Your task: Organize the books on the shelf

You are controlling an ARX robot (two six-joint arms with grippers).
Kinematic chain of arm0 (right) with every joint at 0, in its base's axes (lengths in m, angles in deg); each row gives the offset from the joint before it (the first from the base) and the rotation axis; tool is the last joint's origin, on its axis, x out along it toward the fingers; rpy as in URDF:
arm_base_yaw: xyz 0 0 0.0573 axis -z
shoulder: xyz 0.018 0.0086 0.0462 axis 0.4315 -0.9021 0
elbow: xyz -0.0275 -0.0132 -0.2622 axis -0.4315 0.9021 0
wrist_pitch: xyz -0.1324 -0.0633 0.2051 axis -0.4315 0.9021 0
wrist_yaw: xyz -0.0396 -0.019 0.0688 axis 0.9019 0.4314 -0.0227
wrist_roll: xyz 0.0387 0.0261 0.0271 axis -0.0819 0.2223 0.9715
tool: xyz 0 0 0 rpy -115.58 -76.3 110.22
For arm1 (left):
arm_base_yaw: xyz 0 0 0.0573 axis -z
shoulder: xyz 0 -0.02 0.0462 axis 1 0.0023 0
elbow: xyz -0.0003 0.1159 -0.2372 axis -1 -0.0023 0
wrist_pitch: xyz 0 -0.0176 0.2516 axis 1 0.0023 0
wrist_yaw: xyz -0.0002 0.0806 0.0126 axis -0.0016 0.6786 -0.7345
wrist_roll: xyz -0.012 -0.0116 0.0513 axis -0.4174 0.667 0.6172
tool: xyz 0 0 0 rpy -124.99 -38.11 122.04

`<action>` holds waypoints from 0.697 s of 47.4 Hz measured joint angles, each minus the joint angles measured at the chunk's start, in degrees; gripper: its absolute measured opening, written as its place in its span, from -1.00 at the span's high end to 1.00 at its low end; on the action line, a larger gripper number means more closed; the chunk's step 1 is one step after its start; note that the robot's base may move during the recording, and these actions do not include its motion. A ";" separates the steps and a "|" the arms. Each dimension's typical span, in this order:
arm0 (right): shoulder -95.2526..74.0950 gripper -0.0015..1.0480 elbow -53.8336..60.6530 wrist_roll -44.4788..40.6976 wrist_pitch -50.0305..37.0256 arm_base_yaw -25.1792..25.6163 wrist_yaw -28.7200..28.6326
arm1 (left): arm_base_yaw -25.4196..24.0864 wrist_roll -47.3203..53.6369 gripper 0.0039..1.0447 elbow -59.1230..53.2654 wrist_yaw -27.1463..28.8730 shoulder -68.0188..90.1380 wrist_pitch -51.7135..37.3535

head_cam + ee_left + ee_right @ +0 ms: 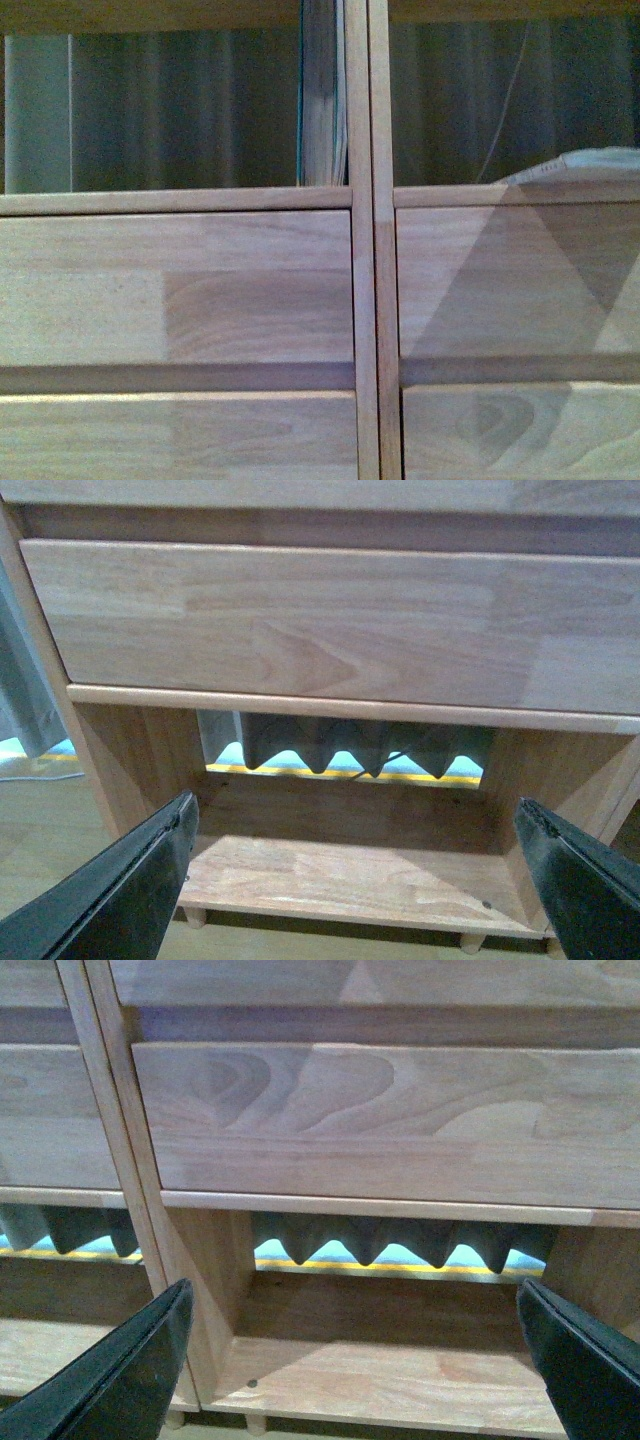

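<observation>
As the front camera sits close to the shelf, only its middle shows: two open compartments above plain drawers, with neither arm in view. A teal book stands upright at the right end of the left compartment, close to the centre post, which likely keeps it from tipping. A pale book lies flat at the far right of the right compartment, partly cut off by the frame; it probably wants standing upright. The left wrist view looks at a drawer and the bare bottom compartment under it. The left gripper has its two dark fingers spread wide with nothing between them. The right wrist view shows much the same on the right column: the right gripper is also spread wide and empty, facing a bottom compartment. Both seem parked low, clear of the books, so either can reach up unobstructed. A third, thin pale book stands between the teal book and the centre post.
</observation>
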 joint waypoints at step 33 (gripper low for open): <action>0.00 -0.86 0.00 -0.02 0.02 0.00 0.00 | 0.00 0.00 -0.86 -0.02 0.00 0.00 0.00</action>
